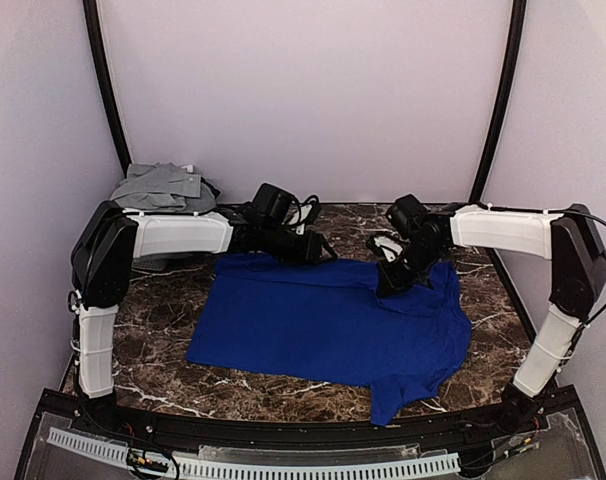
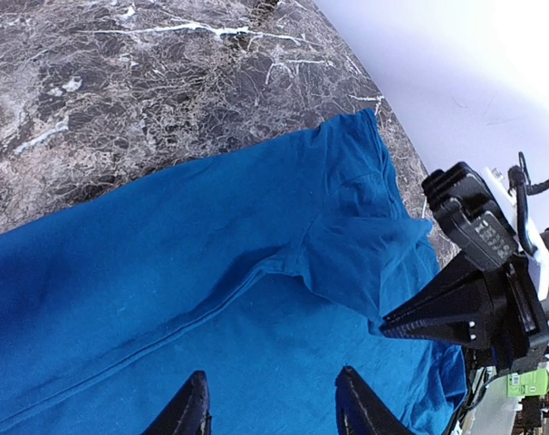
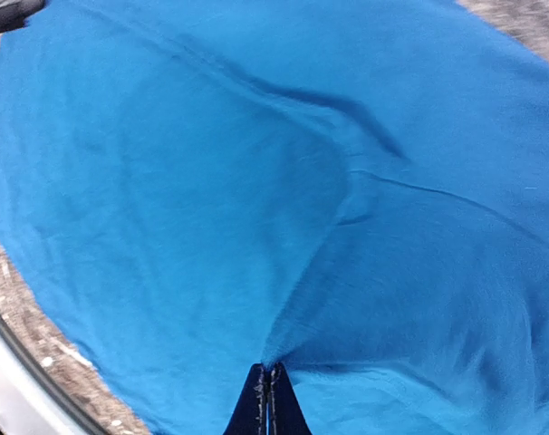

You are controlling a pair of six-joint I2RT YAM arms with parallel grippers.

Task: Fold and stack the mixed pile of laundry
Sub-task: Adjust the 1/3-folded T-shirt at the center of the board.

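The royal-blue T-shirt (image 1: 328, 325) lies partly folded on the worktop (image 1: 153, 330), the right gripper (image 3: 268, 373) pinching a far-right tuck of it in its jaws, apparently to draw a fold, while the left gripper (image 2: 273, 399) hovers over its far edge, jaws spread.

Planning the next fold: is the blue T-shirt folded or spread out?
Partly folded: the blue T-shirt lies on the marble table, its far side folded in over the body, only the near sleeve out; the right end effector pinches a ridge of it.
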